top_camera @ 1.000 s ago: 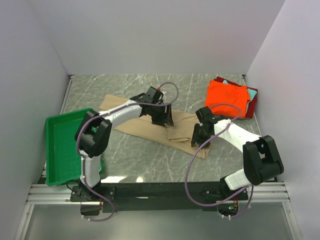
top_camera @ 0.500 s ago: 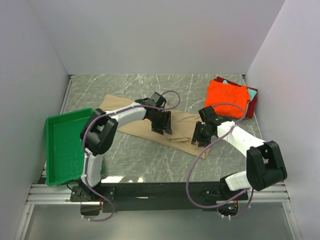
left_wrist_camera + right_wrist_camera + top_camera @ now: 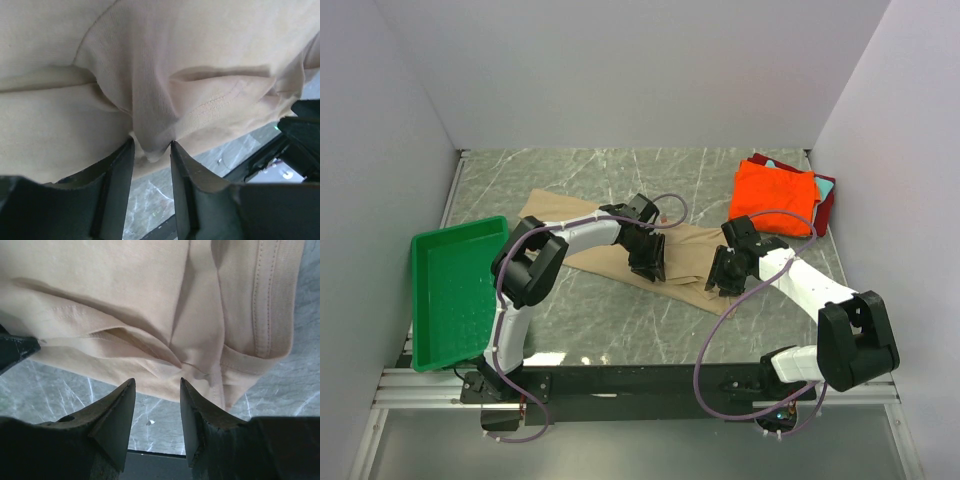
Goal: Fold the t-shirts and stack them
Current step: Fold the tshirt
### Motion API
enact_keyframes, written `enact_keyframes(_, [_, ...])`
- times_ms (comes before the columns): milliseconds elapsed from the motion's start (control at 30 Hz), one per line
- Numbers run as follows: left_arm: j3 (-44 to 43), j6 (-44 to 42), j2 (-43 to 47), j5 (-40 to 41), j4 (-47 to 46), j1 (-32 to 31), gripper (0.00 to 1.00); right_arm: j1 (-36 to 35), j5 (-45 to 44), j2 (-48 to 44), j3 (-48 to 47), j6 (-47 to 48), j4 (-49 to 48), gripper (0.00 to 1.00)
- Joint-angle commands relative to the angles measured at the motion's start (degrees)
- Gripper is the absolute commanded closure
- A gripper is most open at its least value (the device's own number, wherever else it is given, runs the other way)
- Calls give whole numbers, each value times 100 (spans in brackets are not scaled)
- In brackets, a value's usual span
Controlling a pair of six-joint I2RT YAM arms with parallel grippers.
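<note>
The tan t-shirt (image 3: 688, 250) lies crumpled across the middle of the marble table. My left gripper (image 3: 648, 262) sits on its near edge. In the left wrist view (image 3: 152, 142) it is closing on a fold of tan cloth (image 3: 150, 75). My right gripper (image 3: 720, 275) is at the shirt's right end. In the right wrist view (image 3: 157, 380) its jaws stand apart, tips at the edge of the tan cloth (image 3: 125, 300), marble showing between them. A folded orange t-shirt (image 3: 775, 190) lies on a dark red one (image 3: 825, 200) at the back right, with a teal sliver (image 3: 770, 162) behind.
A green plastic tray (image 3: 450, 300) sits at the near left beside the left arm. White walls close in the table on the left, back and right. A black rail runs along the near edge.
My left gripper has moved nearer and lower, and the shirt lies much as before. The right gripper has barely shifted; its elbow swung right.
</note>
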State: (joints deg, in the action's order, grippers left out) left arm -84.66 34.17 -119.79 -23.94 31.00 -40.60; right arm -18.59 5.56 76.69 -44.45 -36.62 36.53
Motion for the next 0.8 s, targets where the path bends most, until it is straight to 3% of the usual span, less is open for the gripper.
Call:
enact_keyframes(0, [-226, 2, -53, -198, 37, -106, 59, 57, -73, -241, 120, -82, -94, 52])
enact_keyframes(100, [-217, 19, -62, -269, -42, -115, 60, 66, -73, -286, 173, -99, -120, 52])
enact_keyframes(167, [-235, 46, -97, -277, -86, -124, 65, 66, -82, -294, 182, -108, -129, 52])
enact_keyframes(333, [-226, 54, -10, -85, 2, -124, 99, 66, -196, -312, 129, -117, -103, 53])
enact_keyframes(767, [-112, 98, 500, 795, 459, 26, 100, 66, -170, -453, -90, -64, -6, 53])
